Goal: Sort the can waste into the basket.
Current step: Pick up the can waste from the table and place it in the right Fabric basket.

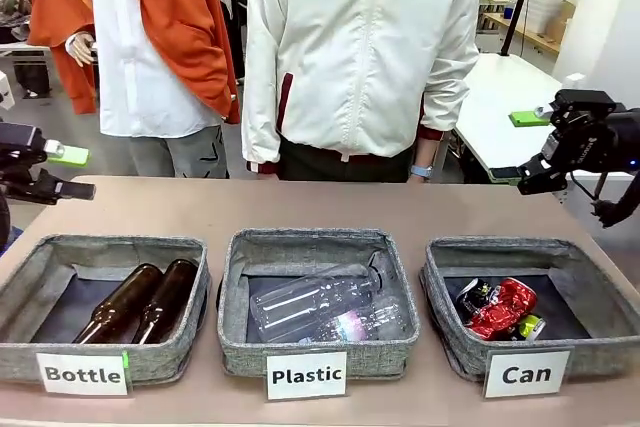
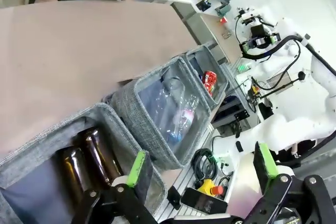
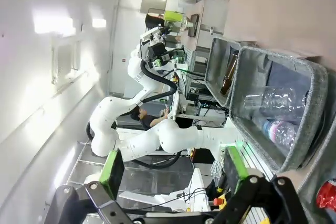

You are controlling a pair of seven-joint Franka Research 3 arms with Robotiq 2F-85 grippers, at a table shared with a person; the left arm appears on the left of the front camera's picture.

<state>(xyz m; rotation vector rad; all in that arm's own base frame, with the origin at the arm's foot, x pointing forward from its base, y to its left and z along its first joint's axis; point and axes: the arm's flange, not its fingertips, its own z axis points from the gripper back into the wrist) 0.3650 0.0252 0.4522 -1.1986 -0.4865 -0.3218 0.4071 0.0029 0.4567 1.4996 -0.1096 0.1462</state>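
The grey "Can" basket (image 1: pixel 455 332) stands at the table's front right. Inside it lie a red can (image 1: pixel 505 305) and a crushed dark can (image 1: pixel 472 297) with some yellow-green print beside them. My right gripper (image 1: pixel 522 147) hangs open and empty above the table's right edge, behind that basket. At the far left edge my left gripper (image 1: pixel 75 173) is open and empty too. The left wrist view shows my left gripper (image 2: pixel 202 166) open over the basket row, with the red can (image 2: pixel 210 80) far off. My right gripper (image 3: pixel 173 166) is open; the red can (image 3: pixel 326 202) sits at the corner.
A "Plastic" basket (image 1: pixel 235 337) with clear bottles (image 1: pixel 325 307) stands in the middle, and a "Bottle" basket (image 1: pixel 25 287) with two brown glass bottles (image 1: pixel 140 302) at the left. Two people stand at the far side. The brown tabletop (image 1: pixel 320 207) behind the baskets is bare.
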